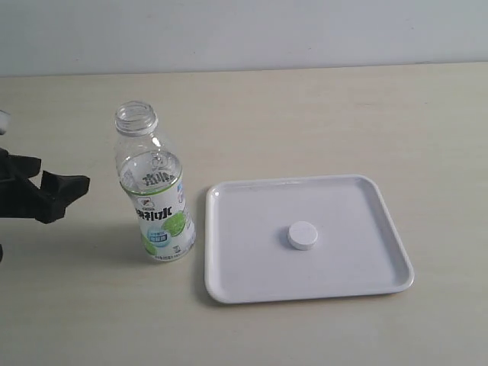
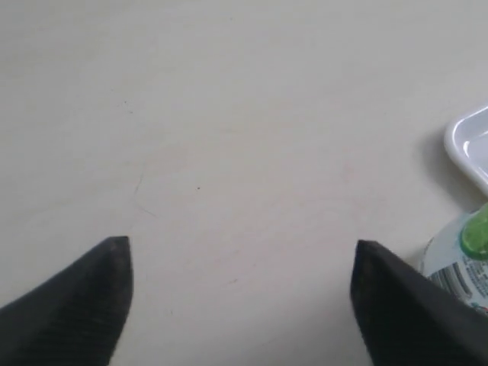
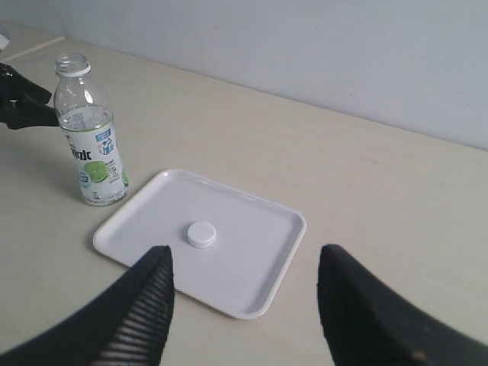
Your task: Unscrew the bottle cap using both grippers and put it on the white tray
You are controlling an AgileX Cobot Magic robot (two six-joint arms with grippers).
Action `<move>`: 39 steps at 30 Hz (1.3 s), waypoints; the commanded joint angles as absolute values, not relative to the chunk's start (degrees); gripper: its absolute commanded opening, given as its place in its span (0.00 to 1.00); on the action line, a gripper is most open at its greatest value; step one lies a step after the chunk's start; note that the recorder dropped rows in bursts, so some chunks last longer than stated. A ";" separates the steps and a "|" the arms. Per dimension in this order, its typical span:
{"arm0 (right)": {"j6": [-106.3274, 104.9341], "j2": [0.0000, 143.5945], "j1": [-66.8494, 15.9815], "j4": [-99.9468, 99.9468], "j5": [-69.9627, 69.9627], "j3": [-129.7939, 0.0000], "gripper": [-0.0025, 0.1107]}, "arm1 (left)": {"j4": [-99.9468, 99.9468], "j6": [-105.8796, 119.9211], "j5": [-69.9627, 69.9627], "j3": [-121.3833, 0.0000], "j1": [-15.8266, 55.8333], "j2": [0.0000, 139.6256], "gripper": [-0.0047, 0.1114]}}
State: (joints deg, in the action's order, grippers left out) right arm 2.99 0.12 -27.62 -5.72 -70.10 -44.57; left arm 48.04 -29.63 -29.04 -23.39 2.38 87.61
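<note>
The clear bottle point(image 1: 153, 194) stands upright and uncapped on the table, just left of the white tray point(image 1: 366, 271). The white bottle cap point(image 1: 303, 235) lies flat near the tray's middle; the right wrist view shows the cap point(image 3: 202, 234), the tray point(image 3: 259, 267) and the bottle point(image 3: 90, 137) from a distance. My left gripper point(image 1: 65, 191) is open at the left edge of the exterior view, a short gap from the bottle; its wrist view shows it point(image 2: 242, 252) empty over bare table, the bottle point(image 2: 461, 263) beside one finger. My right gripper point(image 3: 244, 263) is open, empty, back from the tray.
The pale beige table point(image 1: 320, 122) ends at a light wall point(image 1: 244, 30) at the back. A tray corner point(image 2: 469, 145) shows in the left wrist view.
</note>
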 commanded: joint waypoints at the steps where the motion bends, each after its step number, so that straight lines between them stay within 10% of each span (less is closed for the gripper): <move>1: 2.62 0.00 -27.39 -6.22 -69.96 -44.30 0.50 | 49.31 -32.20 -31.04 -22.52 2.23 85.83 0.41; 4: 2.62 0.00 -27.39 -6.34 -69.96 -44.30 0.50 | 50.37 -31.96 -29.87 -22.52 2.23 85.71 0.05; 26: 4.93 0.00 -27.39 -1.47 -69.96 -44.30 0.49 | 41.55 -33.86 -39.08 -18.34 -0.98 80.92 0.06; 32: 5.54 0.00 -27.39 2.76 -60.59 -43.05 0.05 | 40.66 -33.18 -39.70 -14.05 -2.40 74.92 0.06; 39: 1.54 5.87 -27.39 25.81 -20.63 -19.11 0.02 | 37.53 -32.11 -43.20 -5.31 -2.83 63.38 0.06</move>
